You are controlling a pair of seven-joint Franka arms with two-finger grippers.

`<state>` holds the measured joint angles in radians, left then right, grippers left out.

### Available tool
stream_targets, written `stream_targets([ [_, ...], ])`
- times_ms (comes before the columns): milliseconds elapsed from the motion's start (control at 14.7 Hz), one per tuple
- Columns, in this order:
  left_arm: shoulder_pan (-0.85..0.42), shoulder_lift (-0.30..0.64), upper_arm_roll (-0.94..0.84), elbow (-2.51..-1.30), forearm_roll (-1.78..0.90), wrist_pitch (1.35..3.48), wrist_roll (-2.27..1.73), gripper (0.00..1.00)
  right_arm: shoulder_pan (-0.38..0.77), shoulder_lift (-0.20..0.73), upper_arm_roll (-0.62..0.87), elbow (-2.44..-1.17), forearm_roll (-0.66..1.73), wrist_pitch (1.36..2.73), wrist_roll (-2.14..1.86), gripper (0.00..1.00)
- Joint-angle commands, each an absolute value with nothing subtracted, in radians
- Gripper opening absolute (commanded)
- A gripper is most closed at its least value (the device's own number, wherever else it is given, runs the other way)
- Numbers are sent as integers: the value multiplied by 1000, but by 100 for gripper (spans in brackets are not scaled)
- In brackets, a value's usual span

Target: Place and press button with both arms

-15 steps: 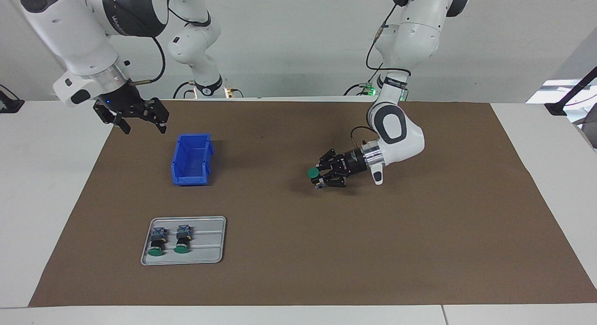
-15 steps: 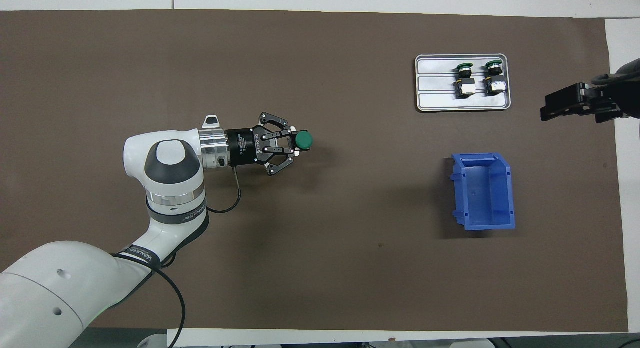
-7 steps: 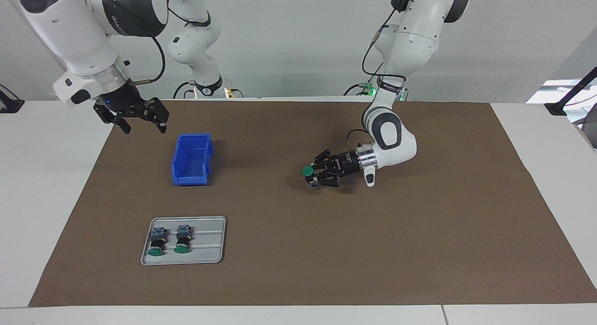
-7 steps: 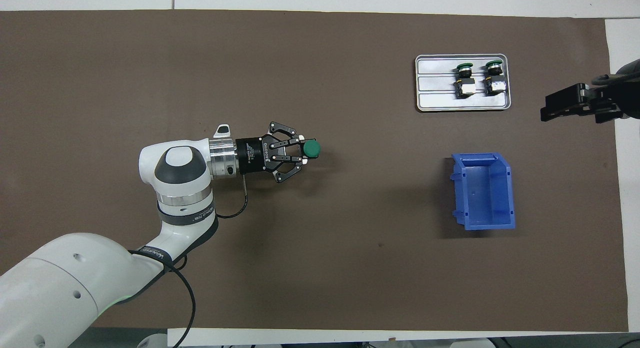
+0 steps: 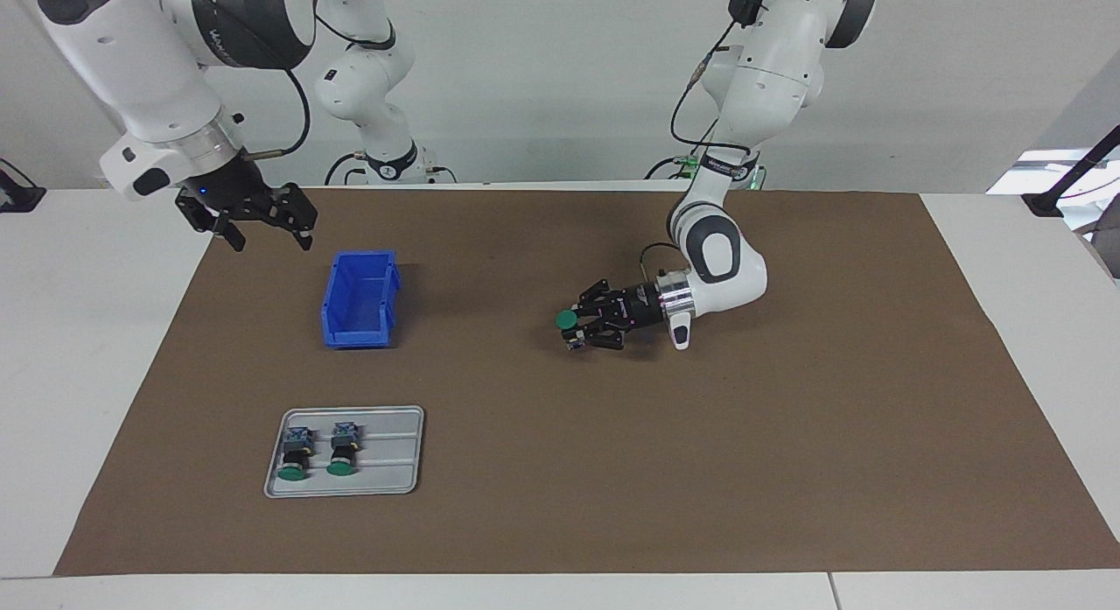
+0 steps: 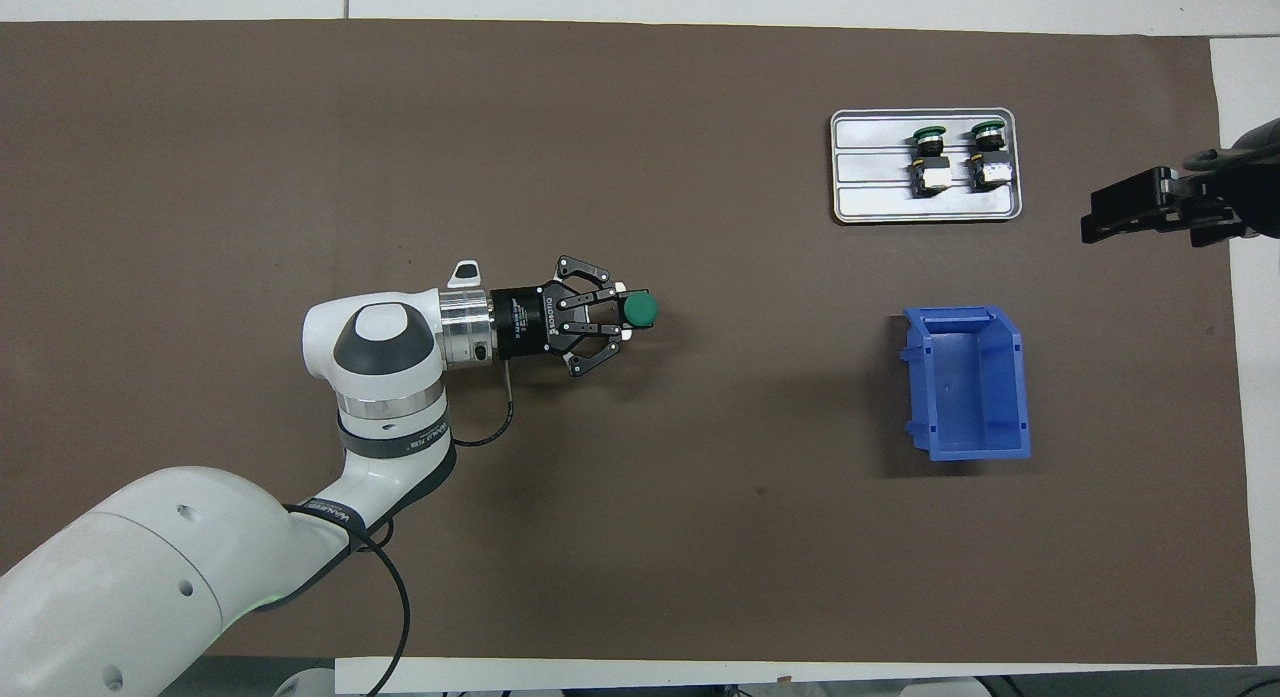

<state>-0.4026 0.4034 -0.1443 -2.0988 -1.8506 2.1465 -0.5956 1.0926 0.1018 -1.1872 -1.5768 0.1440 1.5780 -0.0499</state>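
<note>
My left gripper [image 5: 579,327] [image 6: 620,315] is shut on a button [image 5: 567,320] [image 6: 637,308] with a round green cap, held upright just over the middle of the brown mat. The left forearm lies low and level, pointing toward the right arm's end of the table. Two more buttons [image 5: 292,457] [image 6: 926,157] lie side by side on the grey tray [image 5: 394,470] [image 6: 870,192]. My right gripper [image 5: 265,229] [image 6: 1095,214] hangs open in the air over the mat's edge near the blue bin, holding nothing.
An open blue bin [image 5: 360,299] [image 6: 967,382] stands on the brown mat [image 5: 787,435], nearer to the robots than the tray. White table shows around the mat's edges.
The left arm has carried the button steadily toward the right arm's end of the table, and it has sunk a little. The right arm has stayed put.
</note>
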Motion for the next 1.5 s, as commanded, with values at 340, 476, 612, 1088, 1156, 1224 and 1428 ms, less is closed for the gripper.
stream_targets([
  [340, -460, 405, -137, -2111, -1878, 2238, -554, 0, 1095, 71, -1181, -1592, 135, 1577, -66, 99],
  [476, -462, 406, -137, -2112, -1878, 2249, -543, 0, 1095, 71, -1181, -1592, 135, 1577, -66, 99],
  [612, -462, 407, -137, -2114, -1878, 2263, -528, 0, 1095, 72, -1181, -1592, 135, 1577, -66, 99],
  [1088, -465, 411, -135, -2114, -1876, 2295, -525, 4, 1095, 71, -1181, -1592, 135, 1577, -66, 99],
  [1156, -465, 413, -135, -2114, -1876, 2304, -525, 4, 1095, 71, -1181, -1592, 135, 1577, -66, 99],
  [1224, -465, 413, -135, -2117, -1876, 2307, -525, 4, 1095, 72, -1181, -1592, 135, 1577, -66, 99],
  [1428, -463, 413, -135, -2121, -1876, 2313, -523, 16, 1095, 72, -1181, -1592, 135, 1577, -66, 99],
])
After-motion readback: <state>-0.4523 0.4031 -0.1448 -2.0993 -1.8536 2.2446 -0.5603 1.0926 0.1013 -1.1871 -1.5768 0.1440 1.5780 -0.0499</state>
